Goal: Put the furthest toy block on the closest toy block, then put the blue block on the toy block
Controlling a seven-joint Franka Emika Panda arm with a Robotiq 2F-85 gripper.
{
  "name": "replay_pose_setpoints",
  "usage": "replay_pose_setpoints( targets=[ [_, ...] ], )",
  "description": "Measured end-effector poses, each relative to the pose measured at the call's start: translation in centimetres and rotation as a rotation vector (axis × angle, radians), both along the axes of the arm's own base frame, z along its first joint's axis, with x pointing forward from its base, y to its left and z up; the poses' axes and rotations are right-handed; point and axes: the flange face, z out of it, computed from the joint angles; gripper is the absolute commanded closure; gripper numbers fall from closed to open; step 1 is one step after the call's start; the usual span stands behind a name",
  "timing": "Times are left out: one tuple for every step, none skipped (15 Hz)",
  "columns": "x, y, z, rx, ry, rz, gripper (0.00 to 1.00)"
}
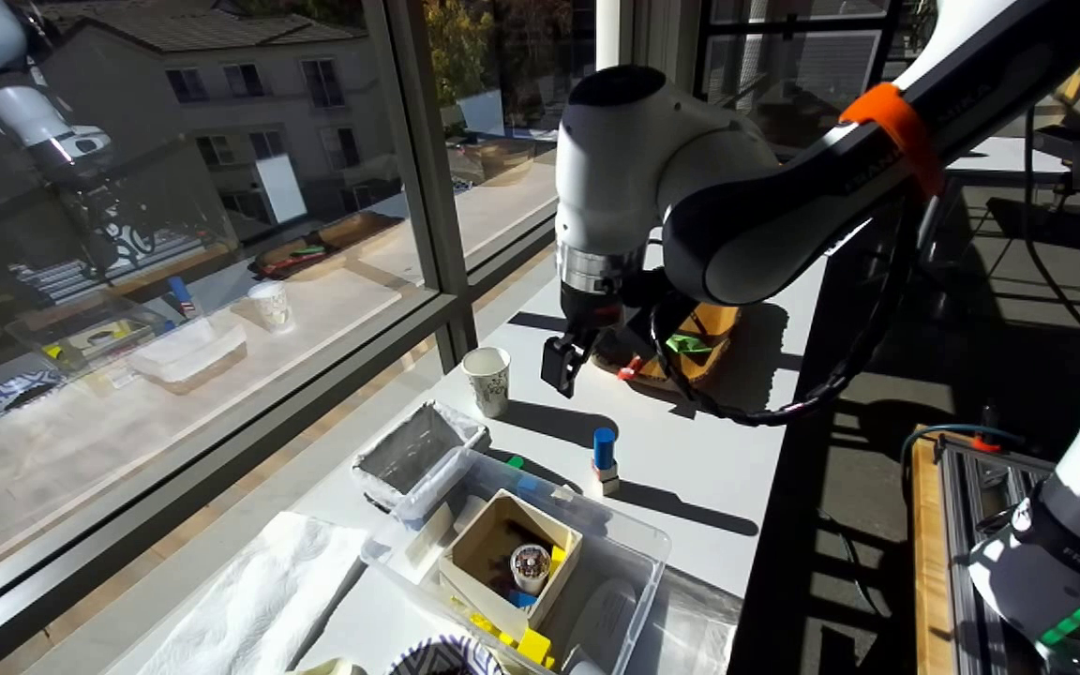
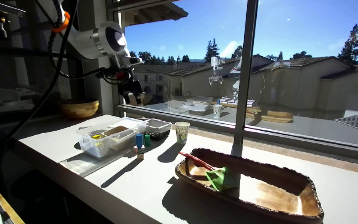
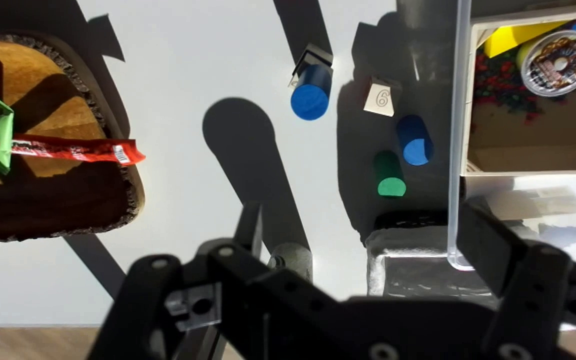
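The gripper point(image 3: 367, 225) is found widely spread with nothing held; the blue block point(image 2: 139, 140) is stood upright on the toy block point(image 2: 140, 150), so stacking is judged complete, and retreat is best made high, clear of both.

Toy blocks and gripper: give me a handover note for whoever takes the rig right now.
Gripper: open, raised above the table, holding nothing.
Blue block: atop what look like two stacked toy blocks; the toy block marked 6 sits apart, nearer the clear bin. A second blue block stands by a green one.
Done: blue block is on the stack.
Left: apparently nothing, though I can't tell which toy block was meant as furthest.
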Motion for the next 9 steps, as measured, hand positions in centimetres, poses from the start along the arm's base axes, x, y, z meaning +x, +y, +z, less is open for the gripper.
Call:
replay_pose_setpoints(
  targets=[
    [-0.06, 0.07, 0.40, 0.004, -0.016, 0.005, 0.00],
    [-0.14, 0.09, 0.62, 0.004, -0.021, 0.007, 0.00],
    [-0.20, 0.08, 0.72, 0.004, -0.023, 0.007, 0.00],
    [-0.24, 0.08, 0.74, 0.004, -0.024, 0.007, 0.00],
    [-0.25, 0.07, 0.73, 0.003, -0.023, 0.008, 0.00],
    [-0.26, 0.07, 0.71, 0.003, -0.023, 0.008, 0.00],
    [-0.26, 0.07, 0.71, 0.003, -0.023, 0.008, 0.00],
    [-0.26, 0.06, 0.70, 0.003, -0.023, 0.007, 0.00],
    [-0.26, 0.06, 0.70, 0.003, -0.023, 0.007, 0.00]
  ],
)
